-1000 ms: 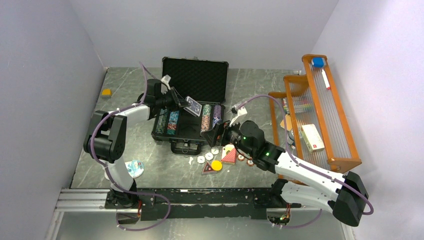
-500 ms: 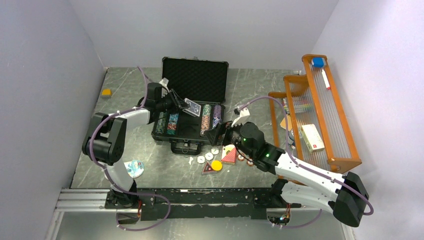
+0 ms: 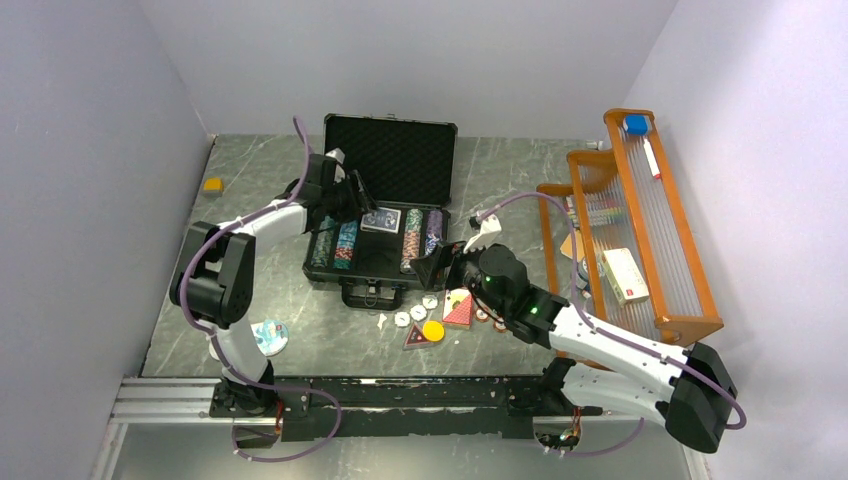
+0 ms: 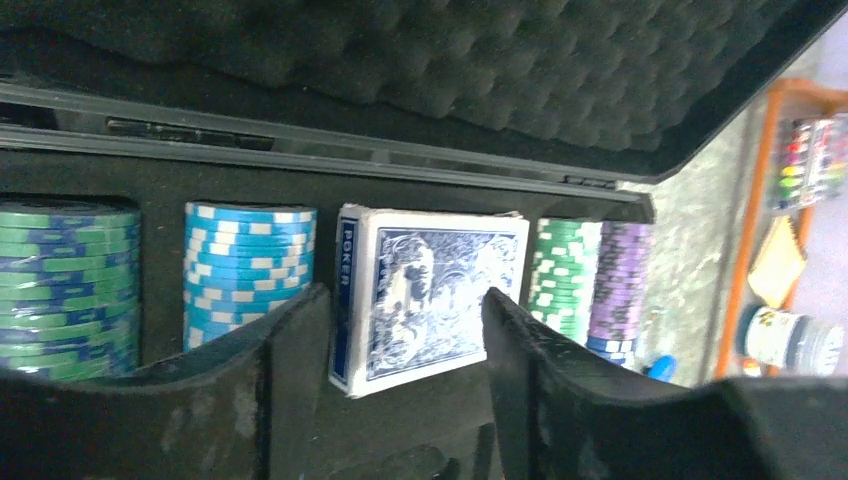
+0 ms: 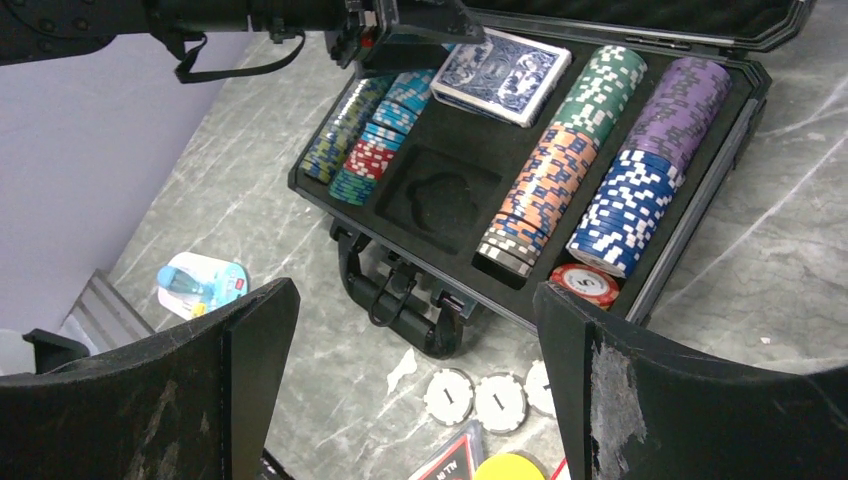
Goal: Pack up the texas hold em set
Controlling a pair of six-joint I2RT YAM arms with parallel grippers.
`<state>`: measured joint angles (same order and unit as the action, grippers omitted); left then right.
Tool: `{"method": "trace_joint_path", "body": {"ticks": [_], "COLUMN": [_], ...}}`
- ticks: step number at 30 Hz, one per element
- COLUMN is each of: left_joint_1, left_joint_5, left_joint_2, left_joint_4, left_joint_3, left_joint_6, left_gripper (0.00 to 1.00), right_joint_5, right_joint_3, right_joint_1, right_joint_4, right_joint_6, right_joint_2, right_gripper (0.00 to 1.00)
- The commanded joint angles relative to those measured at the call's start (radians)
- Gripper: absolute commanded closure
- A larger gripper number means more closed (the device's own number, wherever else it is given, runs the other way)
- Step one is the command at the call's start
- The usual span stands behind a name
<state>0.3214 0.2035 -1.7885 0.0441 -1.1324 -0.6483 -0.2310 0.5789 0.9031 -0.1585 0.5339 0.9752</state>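
Observation:
The black briefcase (image 3: pixel 390 150) lies open, with rows of striped chips (image 5: pixel 540 190) in its foam tray. My left gripper (image 4: pixel 405 293) is open around the blue card deck (image 4: pixel 430 270), which lies low in the middle slot between the light blue chips (image 4: pixel 248 265) and the green chips (image 4: pixel 562 270). My right gripper (image 5: pixel 415 300) is open and empty, above the case's front right corner. In front of the case lie white discs (image 5: pixel 475 398) and a yellow disc (image 5: pixel 510 468). The red deck (image 3: pixel 459 308) lies on the table beside them.
The orange wooden rack (image 3: pixel 640 220) stands at the right. The blue-white blister pack (image 3: pixel 268 336) lies near the left arm's base. A small yellow object (image 3: pixel 212 185) sits far left. A red chip (image 5: pixel 585 283) rests at the case's front right corner.
My left gripper has lowered the blue deck from a tilted hold above the case to flat in the middle slot. The right arm has barely moved.

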Motion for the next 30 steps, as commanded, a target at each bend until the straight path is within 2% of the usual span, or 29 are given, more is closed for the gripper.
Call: {"method": "trace_joint_path", "body": {"ticks": [1,4,8,11,14,19,22,26,30], "left_joint_1": [0.002,0.005,0.014,0.025,0.041,0.056,0.063,0.069,0.069], "left_joint_5": [-0.055,-0.029,-0.019,-0.008,-0.023,-0.076,-0.085,-0.082,-0.086], "left_joint_2": [0.0,-0.025,-0.059,-0.087,-0.116,-0.147,-0.123,-0.038,0.082], "left_joint_4": [0.077,0.073,0.081,0.093,0.12,0.157,0.162,0.172,0.183], "left_joint_3": [-0.01,-0.017,-0.027,-0.041,-0.061,-0.076,-0.091,-0.134,-0.15], "left_joint_6": [0.046,0.046,0.049,0.061,0.067,0.067,0.09,0.136,0.174], "left_gripper": [0.44,0.59,0.73,0.82,0.85,0.85,0.81,0.69,0.51], "right_joint_5": [-0.04,-0.039,-0.048,-0.059,-0.07,-0.08,-0.066,-0.038,-0.056], "right_joint_3": [-0.022,-0.026,-0.031,-0.03,-0.022,0.017,0.048,0.07,0.065], "right_joint_1": [-0.005,-0.005,-0.004,-0.006,-0.009,-0.026,-0.038,-0.071,-0.089], "right_joint_4": [-0.012,-0.012,-0.008,0.006,0.029,0.114,0.168,0.238,0.296], "right_joint_6": [-0.015,-0.017,-0.015,-0.015,-0.014,0.008,-0.002,-0.021,-0.046], "right_joint_2": [0.004,0.009,0.015,0.018,0.026,0.063,0.085,0.098,0.103], "right_gripper": [0.07,0.07,0.07,0.07,0.07,0.05,0.01,0.0,0.0]}}
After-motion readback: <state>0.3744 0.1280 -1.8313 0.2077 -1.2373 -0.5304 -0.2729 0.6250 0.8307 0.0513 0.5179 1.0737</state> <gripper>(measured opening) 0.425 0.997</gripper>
